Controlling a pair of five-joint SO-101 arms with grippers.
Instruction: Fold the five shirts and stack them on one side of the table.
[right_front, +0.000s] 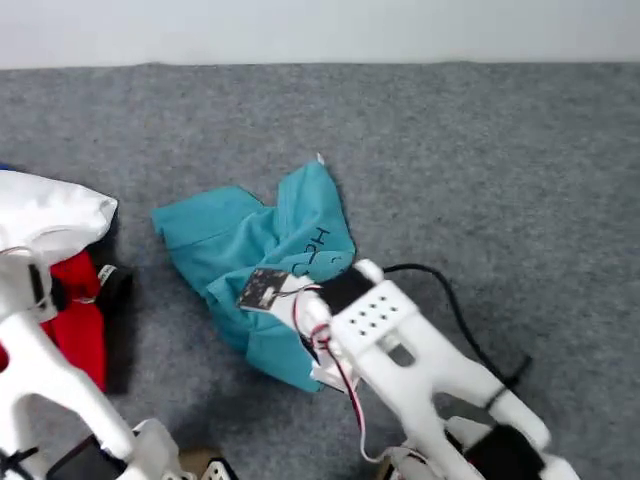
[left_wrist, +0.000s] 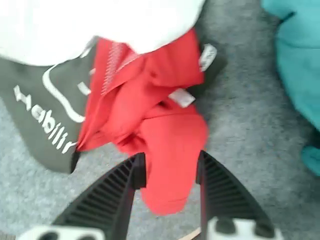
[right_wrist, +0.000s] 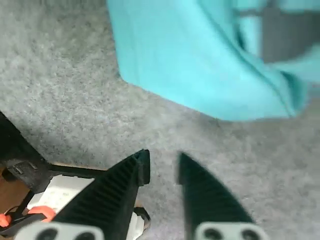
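At the left, the left arm's fingers (left_wrist: 136, 175) are spread and hold nothing. The tip of a crumpled red knit shirt (left_wrist: 165, 135) lies under the gap between them. Beyond the fingertips, a soft white cotton shirt (left_wrist: 75, 25) is heaped over the red one. A black shirt with white lettering (left_wrist: 40, 115) lies beneath both, out past one finger's outer side. We judge all three to be light and limp, so they will sag and drag on each other when lifted. The layering gets in the way here, because pulling the red one would tug the white and black with it.

In the middle, a rumpled teal cotton shirt (right_front: 260, 235) lies bunched on the grey felt-covered counter (right_front: 480, 150), apart from the pile. It looks just as floppy. It will not keep its shape, so we would pinch a hem corner or a shoulder seam rather than the bulk, and spread it flat before folding.

At the right, the right arm's fingers (right_wrist: 137, 167) are parted by a narrow gap and empty. They hover over bare counter, with the shirt's nearest edge just ahead of the fingertips. A thin black cable (right_front: 450, 300) loops off the arm behind these fingers and could snag a sleeve.
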